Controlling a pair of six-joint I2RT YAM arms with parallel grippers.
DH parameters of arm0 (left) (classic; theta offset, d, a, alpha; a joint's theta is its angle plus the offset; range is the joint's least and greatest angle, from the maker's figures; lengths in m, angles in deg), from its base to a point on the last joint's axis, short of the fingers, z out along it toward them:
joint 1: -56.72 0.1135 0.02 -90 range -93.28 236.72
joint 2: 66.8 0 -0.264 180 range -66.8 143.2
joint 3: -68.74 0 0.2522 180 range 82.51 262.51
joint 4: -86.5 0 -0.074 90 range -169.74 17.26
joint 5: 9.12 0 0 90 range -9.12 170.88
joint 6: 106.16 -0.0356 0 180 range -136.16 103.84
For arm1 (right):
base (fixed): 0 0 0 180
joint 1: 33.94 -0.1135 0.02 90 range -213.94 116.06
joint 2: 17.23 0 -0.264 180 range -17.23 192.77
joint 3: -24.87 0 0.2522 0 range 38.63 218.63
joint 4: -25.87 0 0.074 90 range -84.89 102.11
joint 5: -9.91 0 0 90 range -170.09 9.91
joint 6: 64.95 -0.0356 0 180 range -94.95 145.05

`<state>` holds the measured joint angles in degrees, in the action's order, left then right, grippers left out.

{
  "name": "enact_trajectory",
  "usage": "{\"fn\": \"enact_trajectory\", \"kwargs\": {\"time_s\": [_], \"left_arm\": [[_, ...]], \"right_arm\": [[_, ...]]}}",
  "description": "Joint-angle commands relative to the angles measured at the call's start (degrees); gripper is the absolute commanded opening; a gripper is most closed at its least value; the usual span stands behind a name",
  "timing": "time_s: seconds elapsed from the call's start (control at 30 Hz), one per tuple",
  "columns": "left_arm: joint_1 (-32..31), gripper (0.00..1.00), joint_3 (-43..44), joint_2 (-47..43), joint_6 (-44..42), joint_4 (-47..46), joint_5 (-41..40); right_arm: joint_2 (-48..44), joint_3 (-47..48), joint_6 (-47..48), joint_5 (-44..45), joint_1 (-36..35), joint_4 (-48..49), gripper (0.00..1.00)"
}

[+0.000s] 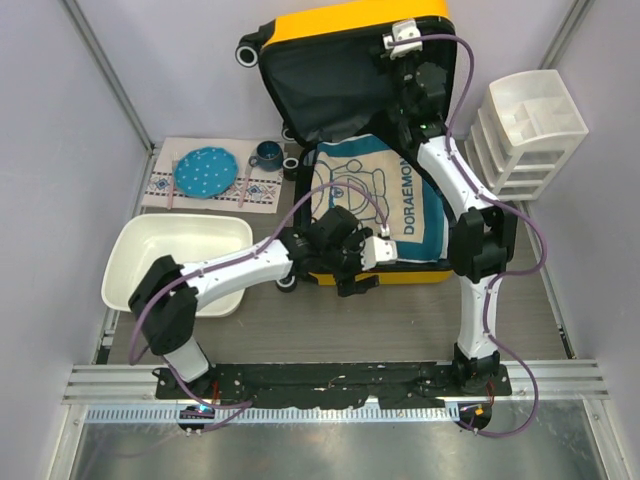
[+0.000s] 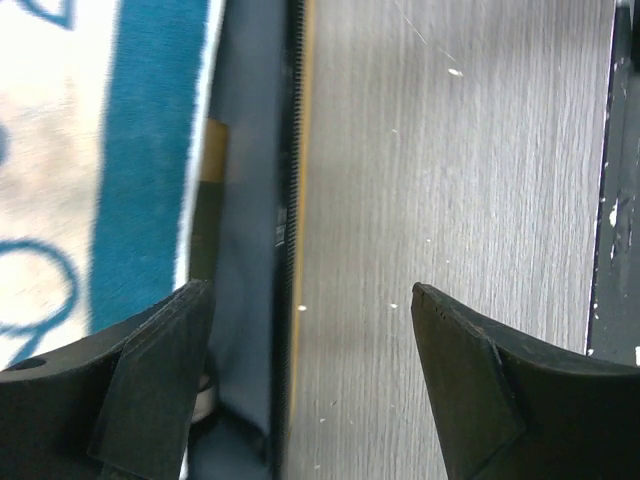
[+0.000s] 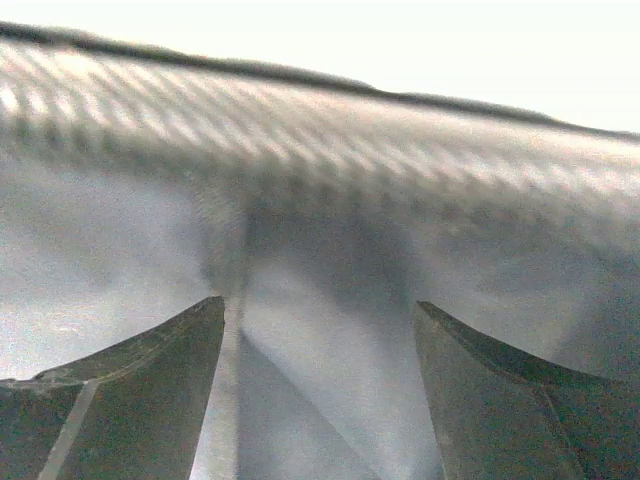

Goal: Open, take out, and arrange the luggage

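Note:
The yellow luggage [image 1: 350,20] lies open, its lid standing up at the back with dark grey lining [image 1: 330,85] showing. A cream and teal cloth printed DORAEMON [image 1: 375,195] lies in the lower half. My left gripper [image 1: 358,280] is open at the suitcase's front edge. In the left wrist view the left gripper [image 2: 310,290] straddles the black zipper rim [image 2: 292,200], holding nothing. My right gripper [image 1: 392,55] is up against the raised lid. In the right wrist view the right gripper [image 3: 320,305] is open, facing the grey lining [image 3: 330,260], with nothing between the fingers.
A white tub [image 1: 175,260] sits front left of the suitcase. Behind it lies a placemat [image 1: 160,185] with a blue plate [image 1: 205,170] and a blue cup [image 1: 267,155]. A white drawer unit [image 1: 525,130] stands at the right. Wooden tabletop [image 2: 480,150] runs along the suitcase's front.

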<state>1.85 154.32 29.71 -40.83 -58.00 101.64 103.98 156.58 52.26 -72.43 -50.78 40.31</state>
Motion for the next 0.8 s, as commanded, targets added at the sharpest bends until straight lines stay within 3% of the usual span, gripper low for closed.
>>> {"fn": "enact_trajectory", "kwargs": {"time_s": [0.0, 0.23, 0.37, 0.5, 0.77], "left_arm": [[3.6, 0.84, 2.9, -6.5, 6.0, 0.0, 1.1], [5.4, 0.86, 1.3, -12.5, 8.0, -0.4, 3.2], [7.2, 0.96, 0.0, -16.5, 11.7, -0.4, 3.5], [11.1, 1.00, -1.5, -21.1, 16.0, -0.9, 5.0], [33.5, 1.00, -1.1, -27.4, 23.2, 4.5, 11.6]], "right_arm": [[-1.0, 2.6, -2.7, -4.6, 1.8, -1.5, 0.82], [0.5, 2.3, -1.8, -5.1, 1.7, -0.1, 0.82], [-2.3, -0.3, -1.4, -6.9, 1.7, 0.3, 0.82], [-8.1, -6.1, -2.4, -12.0, 1.8, 0.0, 0.82], [-26.8, -23.5, -6.9, -18.6, 1.7, -9.8, 0.82]]}}
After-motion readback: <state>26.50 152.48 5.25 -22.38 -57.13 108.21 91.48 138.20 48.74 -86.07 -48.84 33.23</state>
